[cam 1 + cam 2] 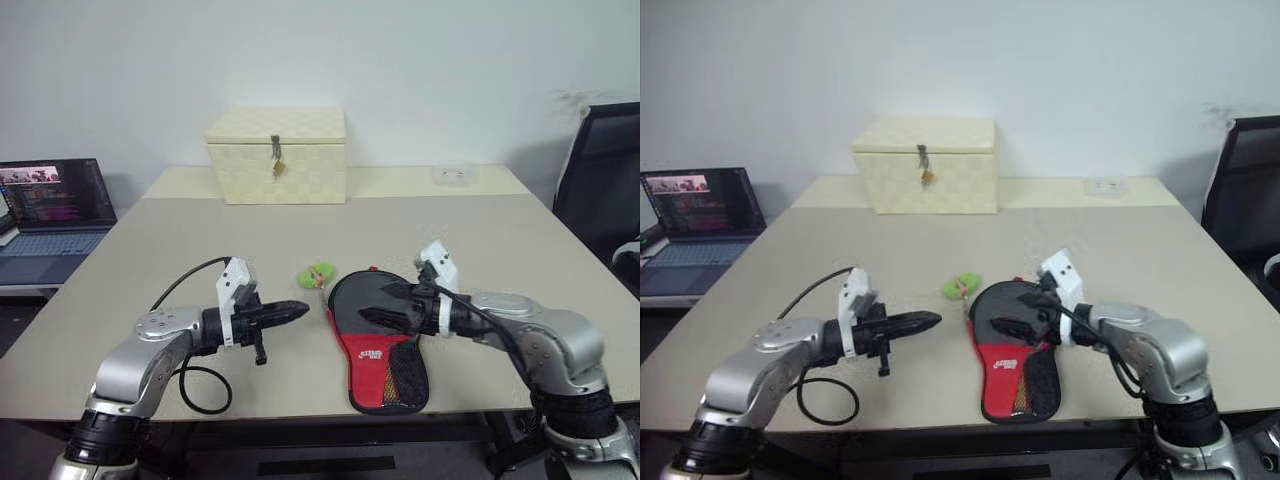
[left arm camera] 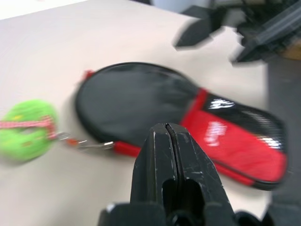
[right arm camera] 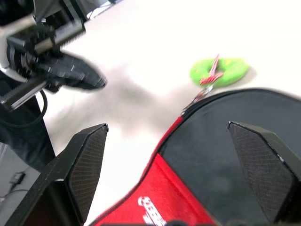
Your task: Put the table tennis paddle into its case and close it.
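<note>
One case directly beneath right end effector

My left gripper sits with fingers pressed together; ahead I see the case flat on the table; a green ball lies beside it.

Case lying flat on worktop, taking up near-edge middle. Green ball sitting just beyond case's round end on robot's left, tethered to its zipper, narrowing approach there. Left gripper hanging just left of case, fingers pressed together. Right gripper hovering over case's round end, fingers spread wide. Cream box standing well beyond case; bare worktop stretching between them.
</note>
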{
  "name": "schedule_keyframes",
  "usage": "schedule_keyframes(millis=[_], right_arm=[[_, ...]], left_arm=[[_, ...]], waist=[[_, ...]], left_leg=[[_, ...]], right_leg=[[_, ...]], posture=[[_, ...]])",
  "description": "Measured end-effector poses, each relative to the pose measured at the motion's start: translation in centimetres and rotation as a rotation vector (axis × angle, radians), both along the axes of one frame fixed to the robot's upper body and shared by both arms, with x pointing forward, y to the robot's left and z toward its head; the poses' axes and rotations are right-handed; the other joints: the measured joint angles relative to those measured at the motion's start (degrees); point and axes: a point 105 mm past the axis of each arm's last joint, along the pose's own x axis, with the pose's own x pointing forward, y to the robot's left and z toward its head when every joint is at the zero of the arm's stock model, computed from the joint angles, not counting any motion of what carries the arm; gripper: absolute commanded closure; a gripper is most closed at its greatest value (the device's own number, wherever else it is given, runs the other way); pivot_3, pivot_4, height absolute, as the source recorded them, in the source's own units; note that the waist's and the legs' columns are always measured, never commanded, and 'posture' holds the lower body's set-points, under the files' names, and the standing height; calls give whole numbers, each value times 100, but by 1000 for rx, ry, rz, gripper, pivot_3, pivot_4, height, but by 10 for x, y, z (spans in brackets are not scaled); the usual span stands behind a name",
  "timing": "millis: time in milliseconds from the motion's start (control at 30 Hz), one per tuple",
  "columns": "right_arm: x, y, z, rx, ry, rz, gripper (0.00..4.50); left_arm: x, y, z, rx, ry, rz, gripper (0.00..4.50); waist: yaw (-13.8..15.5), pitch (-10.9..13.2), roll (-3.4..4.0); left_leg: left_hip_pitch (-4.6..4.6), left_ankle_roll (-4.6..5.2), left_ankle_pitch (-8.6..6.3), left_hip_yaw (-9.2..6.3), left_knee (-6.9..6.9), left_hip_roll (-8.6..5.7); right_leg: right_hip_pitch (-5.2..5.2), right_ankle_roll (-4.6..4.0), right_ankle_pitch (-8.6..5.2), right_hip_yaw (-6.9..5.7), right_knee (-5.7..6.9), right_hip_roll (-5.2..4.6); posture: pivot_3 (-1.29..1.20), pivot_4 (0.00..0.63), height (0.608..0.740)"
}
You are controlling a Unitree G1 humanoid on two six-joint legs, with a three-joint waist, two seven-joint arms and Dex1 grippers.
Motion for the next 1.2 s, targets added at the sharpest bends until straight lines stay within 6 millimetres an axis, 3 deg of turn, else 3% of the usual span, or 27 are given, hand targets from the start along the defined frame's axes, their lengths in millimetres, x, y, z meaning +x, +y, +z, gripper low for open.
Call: schedule_keyframes(millis=[67,200,400,733,933,1067,1200], right_arm=[[0,5,-10,-26,9,3,0],[-6,21,-19,-42,6,51,0],[-5,20,-24,-50,8,35,0],[5,18,-30,-61,16,-49,0],[9,15,-31,-77,5,-86,0],[10,15,-31,-80,3,-96,0],[10,14,-31,-83,1,-105,0]], left_arm=[[17,7,-3,11,-1,92,3619],[50,16,-4,51,-45,244,2185],[84,13,-18,108,-51,333,18],[128,-16,-24,120,64,356,18],[127,-18,-45,157,145,367,18],[127,-24,-48,170,156,355,18],[126,-28,-48,172,153,342,1193]], waist=[[22,0,0],[77,0,0],[95,0,-1],[82,0,-2],[68,0,-2],[81,0,-2],[82,-1,-2]], left_leg=[[-1,0,0,-1,4,-2],[-3,0,0,-3,11,-3],[-9,0,0,-7,14,-9],[-18,1,0,-4,15,-27],[-18,1,-1,-6,13,-24],[-18,1,0,-7,16,-24],[-18,1,0,-8,16,-23]], right_leg=[[0,2,0,-3,1,-2],[-1,2,1,-8,3,1],[-1,3,2,-13,3,1],[-7,5,3,-16,2,4],[-9,4,3,-16,2,9],[-8,4,3,-16,4,8],[-8,4,3,-16,5,8]], posture=[[0,150,740],[0,150,740],[0,150,740],[0,150,740],[0,150,740],[0,150,740],[0,150,740]])
